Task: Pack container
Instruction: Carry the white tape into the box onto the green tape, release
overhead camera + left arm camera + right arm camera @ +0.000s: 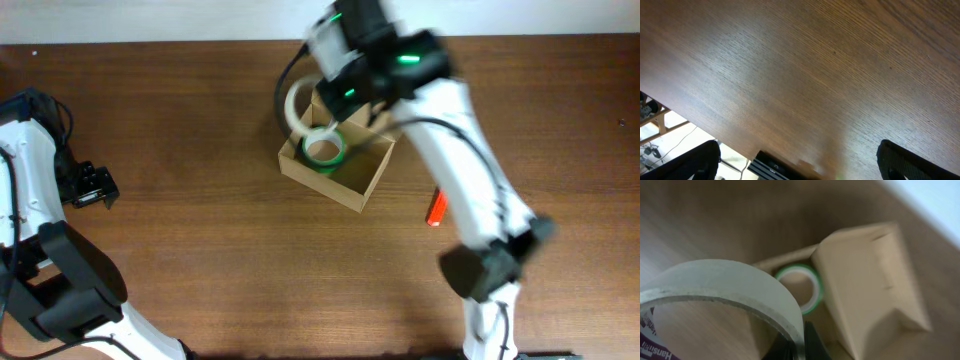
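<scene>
The tan cardboard container [360, 182] sits open at the table's middle back, its flap lid [865, 275] raised. A green tape roll [324, 150] lies inside it, also seen in the right wrist view [812, 282]. My right gripper [799, 342] is shut on a clear tape roll [725, 287], pinching its wall, and holds it above the container's far left corner [299, 103]. My left gripper [800, 160] is open and empty over bare wood at the table's left edge.
A small red-orange object [437, 207] lies on the table right of the container. The right arm [470, 170] stretches from the front edge across the container's right side. The left arm base [60, 290] stands at the front left.
</scene>
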Tool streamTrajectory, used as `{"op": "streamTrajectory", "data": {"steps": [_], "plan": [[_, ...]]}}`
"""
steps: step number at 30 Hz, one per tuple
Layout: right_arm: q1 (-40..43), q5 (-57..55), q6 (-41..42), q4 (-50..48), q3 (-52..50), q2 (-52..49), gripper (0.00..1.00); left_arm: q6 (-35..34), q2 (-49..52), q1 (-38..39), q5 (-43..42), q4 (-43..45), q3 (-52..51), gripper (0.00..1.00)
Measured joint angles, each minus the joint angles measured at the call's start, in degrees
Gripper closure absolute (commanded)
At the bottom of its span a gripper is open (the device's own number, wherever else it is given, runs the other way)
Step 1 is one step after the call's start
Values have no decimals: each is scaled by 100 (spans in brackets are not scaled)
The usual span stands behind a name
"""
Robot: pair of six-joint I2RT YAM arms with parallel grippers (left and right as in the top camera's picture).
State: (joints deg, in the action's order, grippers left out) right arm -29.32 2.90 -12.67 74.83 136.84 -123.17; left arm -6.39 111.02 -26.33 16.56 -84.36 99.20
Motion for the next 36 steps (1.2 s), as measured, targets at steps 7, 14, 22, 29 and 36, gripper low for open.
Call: {"op": "streamTrajectory", "data": {"steps": [7, 14, 22, 29, 36], "plan": [[-39, -164, -304, 101, -50, -940, 96, 0, 0, 0, -2, 0, 0, 0], [109, -186, -273, -2, -50, -1019, 96, 0, 0, 0, 0, 0, 0, 0], [258, -186, -225, -101, -203, -1215, 96, 0, 0, 0, 0, 0, 0, 0], [267, -184, -90, -354, -363, -1473, 96, 0, 0, 0, 0, 0, 0, 0], [289, -184, 52, -573, -413, -1613, 96, 0, 0, 0, 0, 0, 0, 0]]}}
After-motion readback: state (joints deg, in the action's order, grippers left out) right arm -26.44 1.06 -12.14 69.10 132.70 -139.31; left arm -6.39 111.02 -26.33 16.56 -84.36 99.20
